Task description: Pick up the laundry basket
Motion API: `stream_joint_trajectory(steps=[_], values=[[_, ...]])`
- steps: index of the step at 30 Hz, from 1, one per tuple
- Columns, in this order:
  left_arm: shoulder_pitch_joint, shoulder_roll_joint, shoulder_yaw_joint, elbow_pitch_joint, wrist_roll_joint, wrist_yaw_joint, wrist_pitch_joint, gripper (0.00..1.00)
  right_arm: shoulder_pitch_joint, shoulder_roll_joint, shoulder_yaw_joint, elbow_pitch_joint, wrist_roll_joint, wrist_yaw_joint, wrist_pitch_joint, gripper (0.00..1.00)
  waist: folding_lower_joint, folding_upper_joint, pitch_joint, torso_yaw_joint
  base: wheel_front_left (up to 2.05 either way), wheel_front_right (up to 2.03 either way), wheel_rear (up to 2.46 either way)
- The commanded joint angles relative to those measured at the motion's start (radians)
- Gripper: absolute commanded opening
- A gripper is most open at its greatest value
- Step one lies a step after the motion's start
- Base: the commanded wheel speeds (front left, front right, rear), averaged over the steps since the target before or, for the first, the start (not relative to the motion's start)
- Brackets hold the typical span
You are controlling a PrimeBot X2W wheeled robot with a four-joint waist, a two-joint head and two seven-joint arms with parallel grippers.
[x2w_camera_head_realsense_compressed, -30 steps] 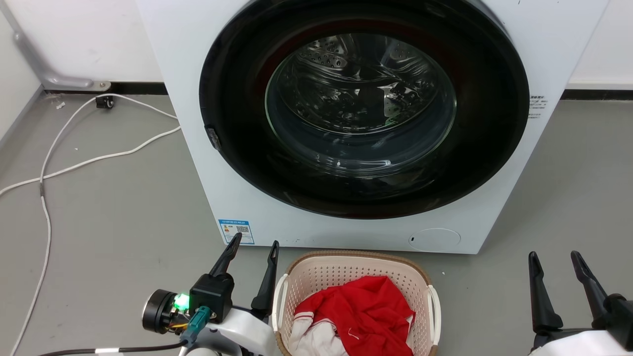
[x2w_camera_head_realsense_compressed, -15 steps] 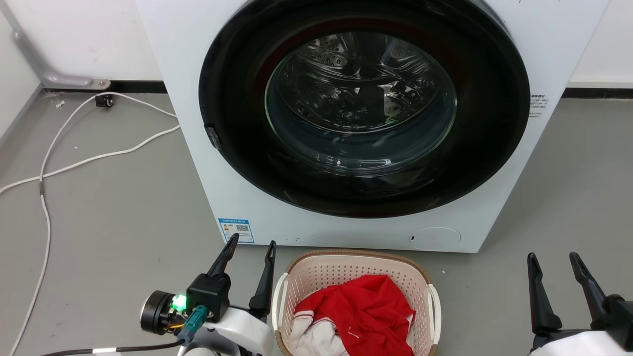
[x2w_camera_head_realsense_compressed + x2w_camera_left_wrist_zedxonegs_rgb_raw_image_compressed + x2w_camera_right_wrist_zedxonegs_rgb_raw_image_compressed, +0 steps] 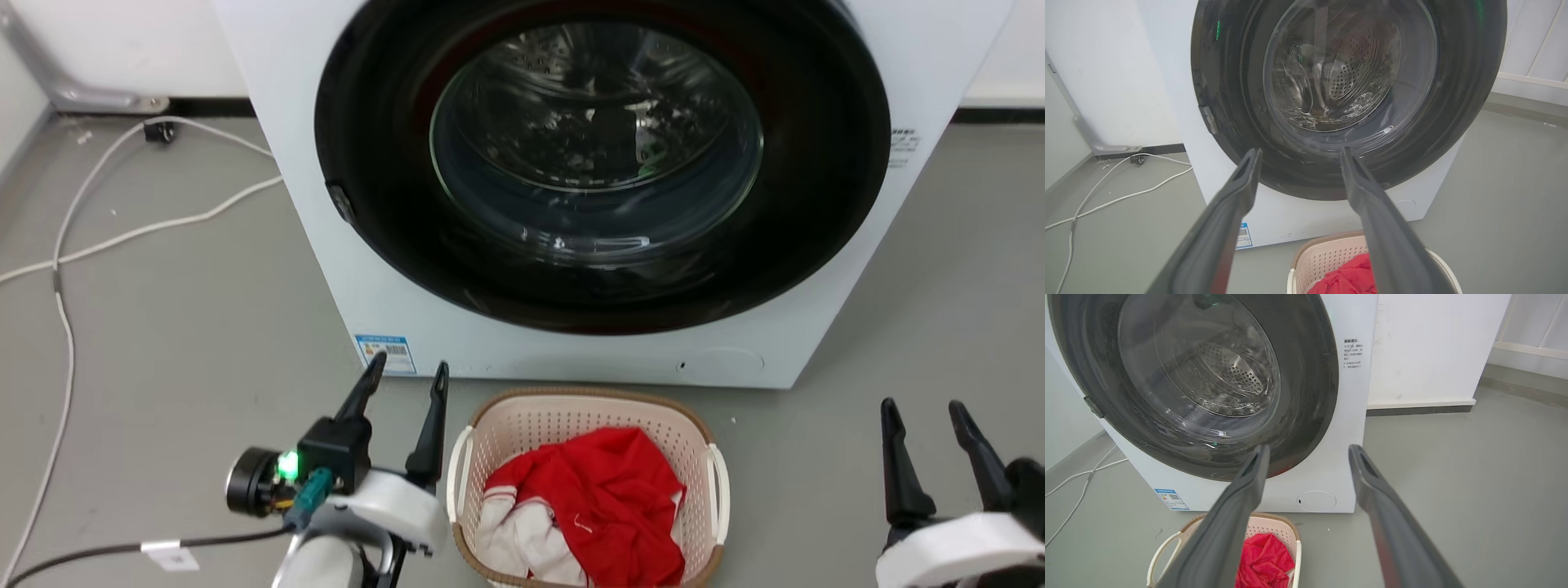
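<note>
Flooring of smooth matt grey carries everything, so by my reading the task is at its very start: nothing is lifted and nothing is gripped. On it stands the washing machine, a hard white box with a wide glossy black door ring around a domed glass porthole, behind which a perforated steel drum glints. The laundry basket sits on the floor just in front of the machine's lower front edge. It is an oval tub of cream-pink plastic, its walls pierced with rows of small holes and topped by a brown woven-look rim. Inside lies a crumpled red garment, soft and folded over a white cloth. The left hand hovers just beside the basket's left side, its two long dark tapering fingers spread apart and empty. The right hand hangs well apart from the basket's right side, likewise spread with nothing between its fingers. Smallest are the left handle and the right handle, thin smooth white plastic loops standing off the rim. What is left, I judge, is nearly all of it: bring each hand to its handle, close, and raise the basket level.
</note>
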State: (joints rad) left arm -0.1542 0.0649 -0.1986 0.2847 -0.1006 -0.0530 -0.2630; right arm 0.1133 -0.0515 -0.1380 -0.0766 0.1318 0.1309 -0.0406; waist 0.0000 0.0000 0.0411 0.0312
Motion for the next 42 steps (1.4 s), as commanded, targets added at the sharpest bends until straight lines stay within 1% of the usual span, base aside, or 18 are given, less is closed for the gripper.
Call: stream_joint_trajectory(steps=[1,7,13,24,33,36,42], values=[[-0.037,-0.001,0.003,0.011,-0.005,-0.005,-0.003,1.0,-0.034,0.003,-0.006,0.015,0.005,0.0,0.012,1.0,0.0,0.0,0.04,-0.007,0.0,0.0,0.0],[-0.159,-0.006,0.011,0.1,-0.027,-0.013,-0.003,1.0,-0.14,0.002,-0.013,0.099,0.005,0.0,0.051,1.0,0.0,0.0,0.154,-0.028,0.0,0.0,0.0],[-0.285,-0.005,0.004,0.259,-0.05,-0.032,0.009,1.0,-0.248,0.003,0.027,0.221,-0.007,0.0,0.103,1.0,0.0,0.0,0.266,-0.052,0.0,0.0,0.0],[-0.494,0.037,-0.031,0.555,-0.092,-0.069,0.128,1.0,-0.446,0.0,0.119,0.469,0.024,0.0,0.221,1.0,0.0,0.0,0.455,-0.097,0.0,0.0,0.0],[-0.606,0.078,-0.073,0.725,-0.151,-0.077,0.218,1.0,-0.613,-0.011,0.219,0.694,0.07,0.0,0.215,1.0,0.0,0.0,0.568,-0.131,0.0,0.0,0.0],[-0.626,0.084,-0.092,0.747,-0.173,-0.078,0.237,1.0,-0.652,-0.011,0.242,0.747,0.08,0.0,0.207,1.0,0.0,0.0,0.592,-0.138,0.0,0.0,0.0],[-0.681,0.123,-0.138,0.803,-0.241,-0.078,0.294,1.0,-0.761,-0.006,0.32,0.892,0.125,0.0,0.181,1.0,0.0,0.0,0.652,-0.158,0.0,0.0,0.0]])
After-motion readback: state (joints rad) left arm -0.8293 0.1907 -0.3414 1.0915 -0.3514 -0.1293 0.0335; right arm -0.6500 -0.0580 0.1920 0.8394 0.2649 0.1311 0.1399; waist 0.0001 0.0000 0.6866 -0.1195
